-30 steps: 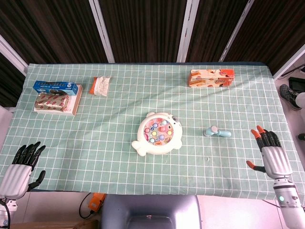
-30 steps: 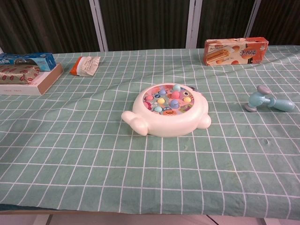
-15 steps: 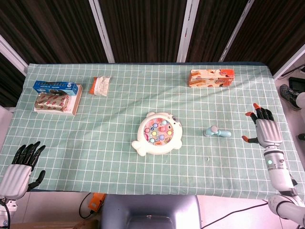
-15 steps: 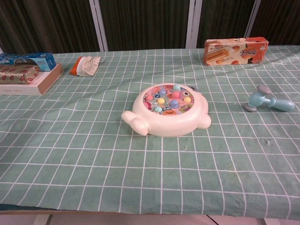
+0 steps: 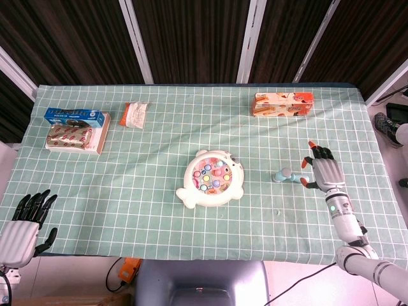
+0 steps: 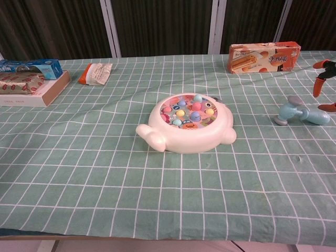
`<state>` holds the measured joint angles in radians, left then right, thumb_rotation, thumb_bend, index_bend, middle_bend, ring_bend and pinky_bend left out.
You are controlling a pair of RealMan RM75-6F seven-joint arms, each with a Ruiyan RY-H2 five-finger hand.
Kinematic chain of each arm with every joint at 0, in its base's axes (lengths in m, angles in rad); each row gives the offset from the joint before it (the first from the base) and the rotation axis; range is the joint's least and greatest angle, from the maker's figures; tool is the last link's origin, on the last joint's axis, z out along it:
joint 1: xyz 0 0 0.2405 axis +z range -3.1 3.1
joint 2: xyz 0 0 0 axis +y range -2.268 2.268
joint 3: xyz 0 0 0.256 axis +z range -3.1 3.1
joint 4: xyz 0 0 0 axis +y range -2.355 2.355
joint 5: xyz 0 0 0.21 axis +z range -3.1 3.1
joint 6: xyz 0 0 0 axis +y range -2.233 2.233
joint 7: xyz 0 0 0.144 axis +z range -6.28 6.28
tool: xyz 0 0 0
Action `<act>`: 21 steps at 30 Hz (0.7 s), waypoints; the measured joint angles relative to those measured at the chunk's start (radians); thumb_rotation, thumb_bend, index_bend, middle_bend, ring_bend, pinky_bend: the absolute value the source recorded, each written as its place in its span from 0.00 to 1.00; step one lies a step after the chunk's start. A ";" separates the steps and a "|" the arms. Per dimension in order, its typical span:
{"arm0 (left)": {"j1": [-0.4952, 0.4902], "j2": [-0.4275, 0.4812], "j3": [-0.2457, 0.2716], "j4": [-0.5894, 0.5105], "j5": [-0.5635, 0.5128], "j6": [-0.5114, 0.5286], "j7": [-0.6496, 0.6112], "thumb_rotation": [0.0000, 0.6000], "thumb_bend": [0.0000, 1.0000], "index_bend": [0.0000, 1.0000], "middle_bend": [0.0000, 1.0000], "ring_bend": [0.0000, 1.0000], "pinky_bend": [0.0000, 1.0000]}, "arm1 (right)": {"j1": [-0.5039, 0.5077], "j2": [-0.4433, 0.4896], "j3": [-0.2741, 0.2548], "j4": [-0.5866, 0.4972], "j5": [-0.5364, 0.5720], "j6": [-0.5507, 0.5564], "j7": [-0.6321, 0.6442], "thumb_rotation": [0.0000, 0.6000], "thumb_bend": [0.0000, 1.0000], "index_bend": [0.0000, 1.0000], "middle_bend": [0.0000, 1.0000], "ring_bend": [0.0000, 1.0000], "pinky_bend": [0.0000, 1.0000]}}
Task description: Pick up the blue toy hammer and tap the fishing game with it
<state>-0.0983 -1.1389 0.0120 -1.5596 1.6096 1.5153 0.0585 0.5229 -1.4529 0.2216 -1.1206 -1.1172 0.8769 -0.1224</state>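
Note:
The blue toy hammer (image 5: 286, 176) (image 6: 299, 113) lies on the green checked cloth, right of the fishing game, head to the left. The white fishing game (image 5: 211, 179) (image 6: 187, 123) with coloured fish sits mid-table. My right hand (image 5: 322, 168) hovers over the hammer's handle end with fingers spread, holding nothing; only its orange fingertips (image 6: 320, 79) show at the chest view's right edge. My left hand (image 5: 24, 224) hangs open off the table's front left corner, away from everything.
An orange snack box (image 5: 284, 105) (image 6: 264, 56) stands at the back right. A small packet (image 5: 134, 114) (image 6: 95, 73) and stacked boxes (image 5: 75, 129) (image 6: 30, 81) lie at the back left.
My right hand has moved left and forward from the table's right edge to just above the hammer's handle. The left hand has barely moved.

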 measured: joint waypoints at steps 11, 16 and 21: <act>0.001 0.002 0.000 0.001 0.003 0.002 -0.006 1.00 0.43 0.00 0.00 0.00 0.00 | 0.028 -0.043 -0.017 0.035 0.020 -0.025 -0.039 1.00 0.45 0.59 0.00 0.00 0.00; 0.000 0.002 -0.001 0.000 0.002 0.000 -0.004 1.00 0.42 0.00 0.00 0.00 0.00 | 0.039 -0.060 -0.021 0.050 0.020 -0.033 -0.040 1.00 0.45 0.60 0.00 0.00 0.00; 0.001 0.002 -0.001 -0.001 0.001 0.000 -0.004 1.00 0.42 0.00 0.00 0.00 0.00 | 0.049 -0.070 -0.022 0.060 0.024 -0.040 -0.045 1.00 0.47 0.60 0.00 0.00 0.00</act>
<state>-0.0977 -1.1372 0.0105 -1.5603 1.6104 1.5156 0.0540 0.5715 -1.5226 0.1996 -1.0606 -1.0933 0.8370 -0.1672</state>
